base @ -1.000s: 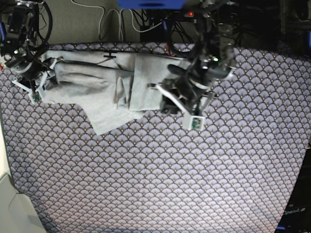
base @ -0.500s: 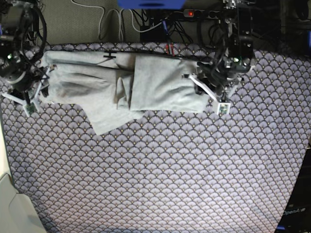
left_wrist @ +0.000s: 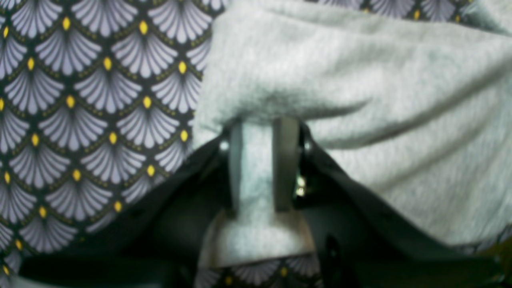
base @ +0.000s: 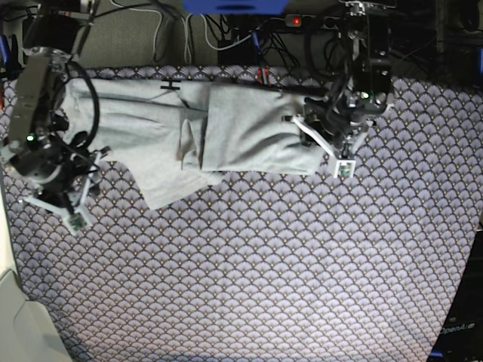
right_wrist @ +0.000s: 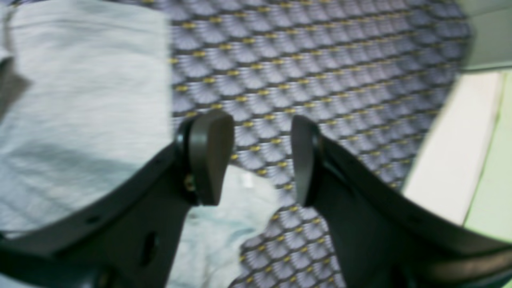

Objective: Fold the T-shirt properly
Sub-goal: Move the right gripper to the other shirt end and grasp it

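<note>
The light grey T-shirt [base: 249, 132] lies crumpled across the far part of the purple fan-patterned tablecloth [base: 264, 264], plain side up, with a flap hanging toward the front at its left-middle. My left gripper [base: 315, 143] is at the shirt's right edge; in the left wrist view it [left_wrist: 260, 160] is shut on a pinch of the shirt's fabric [left_wrist: 360, 80]. My right gripper [base: 94, 170] is open and empty just off the shirt's left front edge. In the right wrist view it [right_wrist: 256, 160] hangs over the tablecloth, with the shirt [right_wrist: 80, 100] to its left.
Cables and a power strip [base: 294, 21] lie behind the table's far edge. A pale surface [base: 19, 324] lies past the table's left front corner and also shows in the right wrist view [right_wrist: 452, 140]. The table's dark right edge [base: 468, 302] is at the lower right.
My right gripper has left the shirt's far left corner and moved toward the front. My left gripper carried the shirt's right part outward to the right, then stayed there, still gripping.
</note>
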Controlling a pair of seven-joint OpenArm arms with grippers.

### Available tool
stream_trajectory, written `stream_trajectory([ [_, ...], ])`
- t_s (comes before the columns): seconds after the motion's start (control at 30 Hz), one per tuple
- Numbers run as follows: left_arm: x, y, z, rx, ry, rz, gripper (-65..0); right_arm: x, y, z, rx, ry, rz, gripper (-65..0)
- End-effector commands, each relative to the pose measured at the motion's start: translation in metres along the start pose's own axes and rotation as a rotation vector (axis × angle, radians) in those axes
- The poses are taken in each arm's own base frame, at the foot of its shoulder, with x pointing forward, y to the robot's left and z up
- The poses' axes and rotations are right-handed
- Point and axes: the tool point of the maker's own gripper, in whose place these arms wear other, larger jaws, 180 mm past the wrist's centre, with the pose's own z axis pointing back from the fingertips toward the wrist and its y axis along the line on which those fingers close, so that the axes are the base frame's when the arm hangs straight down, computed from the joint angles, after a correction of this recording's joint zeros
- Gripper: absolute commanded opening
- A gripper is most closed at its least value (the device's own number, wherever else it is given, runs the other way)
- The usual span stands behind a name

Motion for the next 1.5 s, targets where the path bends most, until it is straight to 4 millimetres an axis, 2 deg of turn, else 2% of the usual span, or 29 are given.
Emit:
stream_trajectory([
  [0.0,0.012,0.008,0.004,0.021,-0.039,0.0,-50.7,0.015,-0.004,0.004,-0.008,-0.054,0.008,-36.4],
  [0.13,0.006,0.032,0.004,0.067,-0.026,0.042,-50.7,0.027,0.019,-0.001,0.043,-0.078,0.03,-36.3],
  [0.2,0.005,0.042,0.005,0.088,-0.025,0.061,-50.7,0.039,0.025,-0.003,0.059,-0.103,0.033,-36.3],
  [0.3,0.006,0.049,0.007,0.1,-0.031,0.073,-50.7,0.044,0.033,-0.015,0.099,-0.094,0.011,-36.3],
  [0.43,0.003,0.049,0.008,0.102,-0.026,0.075,-50.7,0.04,0.034,-0.039,0.149,-0.045,-0.028,-36.3],
  [0.6,0.003,0.047,0.007,0.096,-0.027,0.076,-50.7,0.046,0.027,-0.062,0.186,-0.009,-0.065,-36.3],
  [0.73,0.005,0.046,0.008,0.095,-0.03,0.078,-50.7,0.052,0.028,-0.072,0.211,-0.025,-0.088,-36.3],
  [0.93,0.0,0.045,0.008,0.094,0.007,0.081,-50.7,0.044,0.042,-0.09,0.27,-0.033,-0.136,-36.3],
  [1.27,0.002,0.045,0.009,0.095,0.003,0.083,-50.7,0.036,0.054,-0.116,0.343,-0.021,-0.208,-36.3],
  [1.47,0.002,0.045,0.009,0.095,0.003,0.083,-50.7,0.035,0.057,-0.122,0.359,-0.023,-0.227,-36.5],
])
